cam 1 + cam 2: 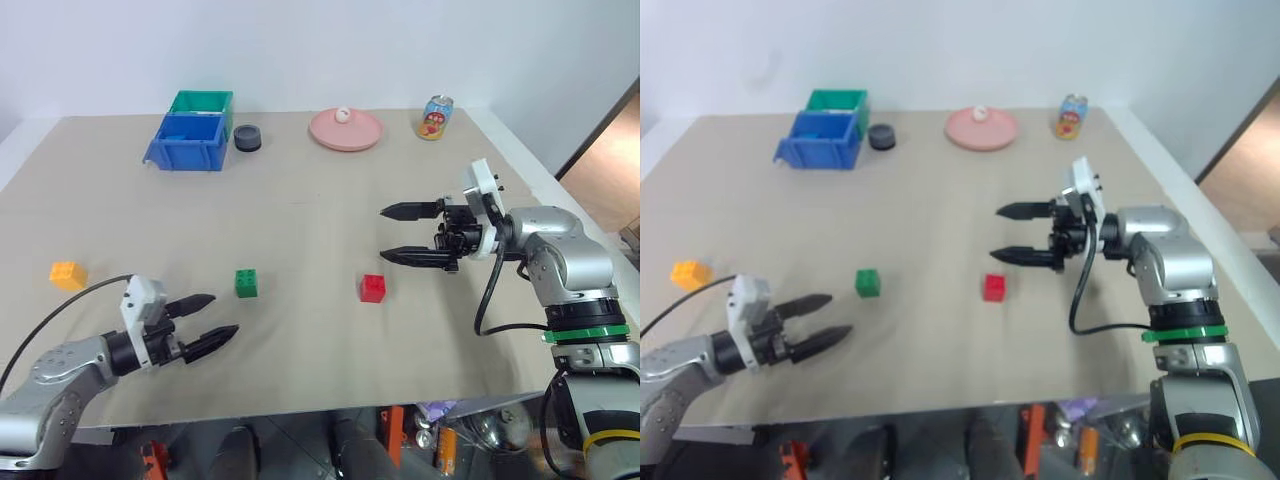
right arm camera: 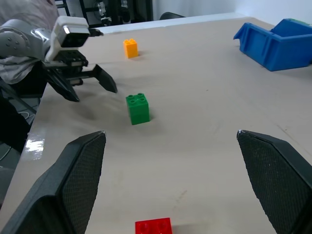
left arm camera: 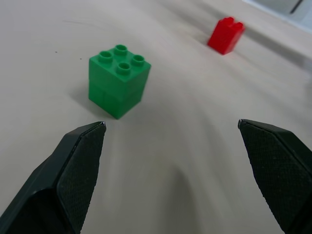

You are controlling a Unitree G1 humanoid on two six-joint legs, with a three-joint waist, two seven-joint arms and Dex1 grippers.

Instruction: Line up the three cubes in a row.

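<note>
Green cube (image 1: 246,283) and red cube (image 1: 373,288) mid-frame, yellow-orange cube (image 1: 68,274) far left. Both pincers (image 1: 212,316) (image 1: 403,233) released, empty — could easily knock green askew on a sloppy approach.

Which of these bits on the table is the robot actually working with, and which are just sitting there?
Part of the job:
red cube
green cube
yellow-orange cube

Just lying about:
blue bin
green bin
dark round tub
pink plate with a small white ball
drink can
</note>
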